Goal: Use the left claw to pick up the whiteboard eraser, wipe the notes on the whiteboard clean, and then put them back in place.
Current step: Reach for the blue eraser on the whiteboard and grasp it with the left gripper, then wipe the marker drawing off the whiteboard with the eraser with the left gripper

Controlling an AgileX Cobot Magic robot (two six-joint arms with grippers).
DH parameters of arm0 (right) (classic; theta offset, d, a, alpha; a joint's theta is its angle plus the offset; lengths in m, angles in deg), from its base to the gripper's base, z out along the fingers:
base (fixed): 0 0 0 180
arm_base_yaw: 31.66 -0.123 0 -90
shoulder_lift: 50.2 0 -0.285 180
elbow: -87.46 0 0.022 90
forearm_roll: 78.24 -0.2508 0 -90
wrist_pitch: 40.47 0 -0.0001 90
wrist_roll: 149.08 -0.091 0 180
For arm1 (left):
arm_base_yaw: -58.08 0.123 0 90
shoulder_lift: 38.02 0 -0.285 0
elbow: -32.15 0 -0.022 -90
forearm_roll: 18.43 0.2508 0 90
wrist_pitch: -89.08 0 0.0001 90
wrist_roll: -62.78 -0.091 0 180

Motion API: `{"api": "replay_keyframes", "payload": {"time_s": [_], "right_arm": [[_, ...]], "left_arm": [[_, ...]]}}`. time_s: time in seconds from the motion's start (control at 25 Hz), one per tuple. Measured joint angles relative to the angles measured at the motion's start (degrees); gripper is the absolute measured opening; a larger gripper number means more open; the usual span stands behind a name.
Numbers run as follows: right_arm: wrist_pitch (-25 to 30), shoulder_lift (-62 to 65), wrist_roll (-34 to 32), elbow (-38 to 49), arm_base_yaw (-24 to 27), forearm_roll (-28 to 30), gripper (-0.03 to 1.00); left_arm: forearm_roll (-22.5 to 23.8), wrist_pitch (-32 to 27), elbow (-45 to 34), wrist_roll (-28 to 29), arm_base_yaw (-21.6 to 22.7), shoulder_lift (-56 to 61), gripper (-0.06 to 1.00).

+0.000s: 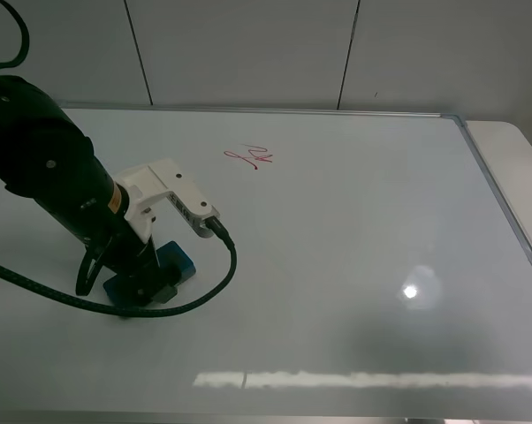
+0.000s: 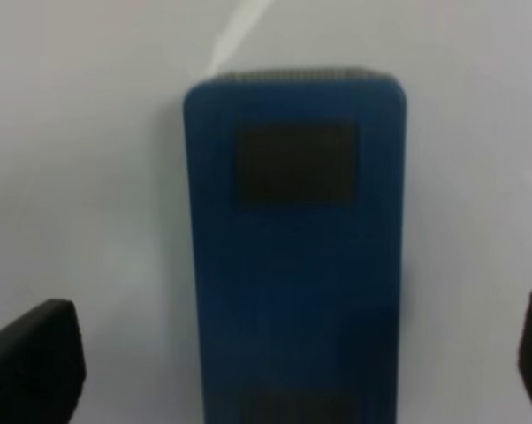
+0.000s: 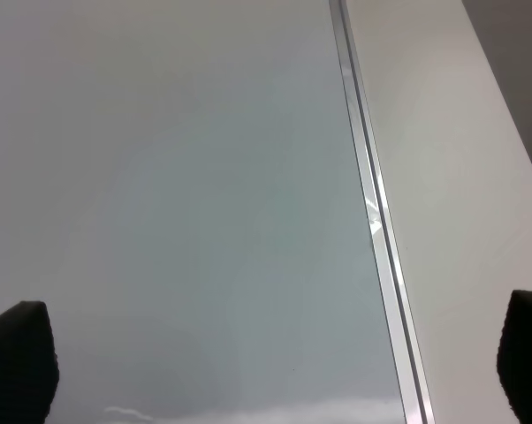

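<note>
The teal-blue whiteboard eraser (image 1: pixel 176 263) lies flat on the whiteboard (image 1: pixel 363 203) at the left front, partly hidden under my left arm. My left gripper (image 1: pixel 140 290) is low over it. In the left wrist view the eraser (image 2: pixel 294 256) fills the middle, and the left gripper (image 2: pixel 284 362) is open, with a fingertip (image 2: pixel 32 362) wide on each side and not touching it. The red notes (image 1: pixel 251 157) are farther back, near the board's middle. My right gripper (image 3: pixel 273 362) is open and empty above the board; it is out of the exterior view.
The board's silver frame (image 1: pixel 500 190) runs along the right side, with a white table surface (image 1: pixel 513 150) beyond it. The frame also shows in the right wrist view (image 3: pixel 376 230). A black cable (image 1: pixel 195 296) loops from the left arm's white module (image 1: pixel 164 199) over the board.
</note>
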Motion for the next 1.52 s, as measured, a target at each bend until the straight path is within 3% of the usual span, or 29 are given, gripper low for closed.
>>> {"api": "replay_keyframes", "payload": {"time_s": [1.0, 1.12, 1.2, 1.52], "right_arm": [[0.0, 0.0, 0.0, 0.0, 0.0, 0.0, 0.99], [0.0, 0.0, 0.0, 0.0, 0.0, 0.0, 0.99], [0.0, 0.0, 0.0, 0.0, 0.0, 0.0, 0.99], [0.0, 0.0, 0.0, 0.0, 0.0, 0.0, 0.99]], "left_arm": [[-0.52, 7.27, -1.55, 0.65, 0.0, -5.96, 0.99], [-0.56, 7.27, -1.55, 0.65, 0.0, -5.96, 0.85], [-0.59, 7.06, -1.55, 0.65, 0.0, -5.96, 0.56], [-1.43, 5.61, -1.55, 0.65, 0.0, -5.78, 0.55]]}}
